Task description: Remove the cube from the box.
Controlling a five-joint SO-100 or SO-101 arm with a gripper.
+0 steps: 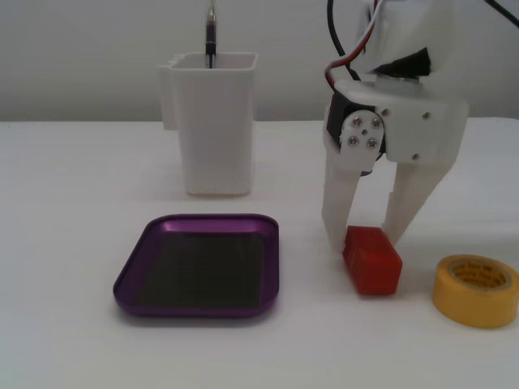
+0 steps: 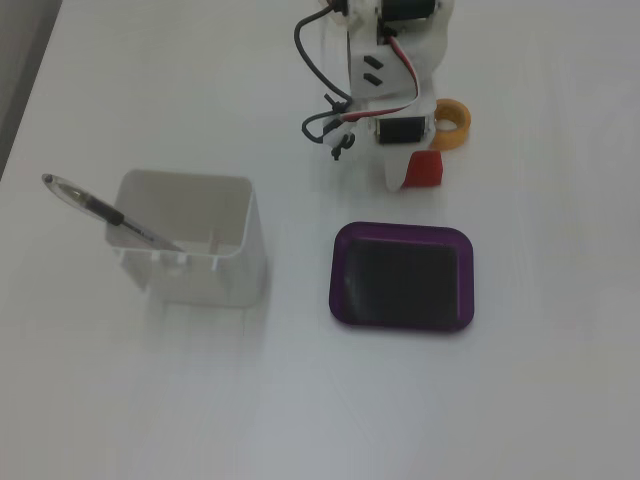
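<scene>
A plain white table (image 1: 73, 340) is filling both fixed views, with a pale wall rising behind it in the lower camera. The white arm is reaching down from above, its gripper (image 1: 366, 240) standing upright over the table surface to the right of the box in that low view. A tall white container (image 1: 213, 121) is standing behind the box with a pen (image 2: 110, 214) leaning out of it. The box (image 1: 203, 264), a shallow purple tray with a dark floor, is lying empty and well apart from the container. A yellow tape roll (image 1: 475, 289) is sitting near the gripper, on the far side from the box.

The cube (image 1: 372, 259) is resting on the table between the box and the tape roll, outside the box, with the two fingers straddling its rear end. The jaws appear to be pinching it lightly; whether they are already loosening cannot be told.

The placing step looks nearly finished. The next move calls for spreading the jaws and lifting straight up without dragging the cube or nudging the tape roll.
</scene>
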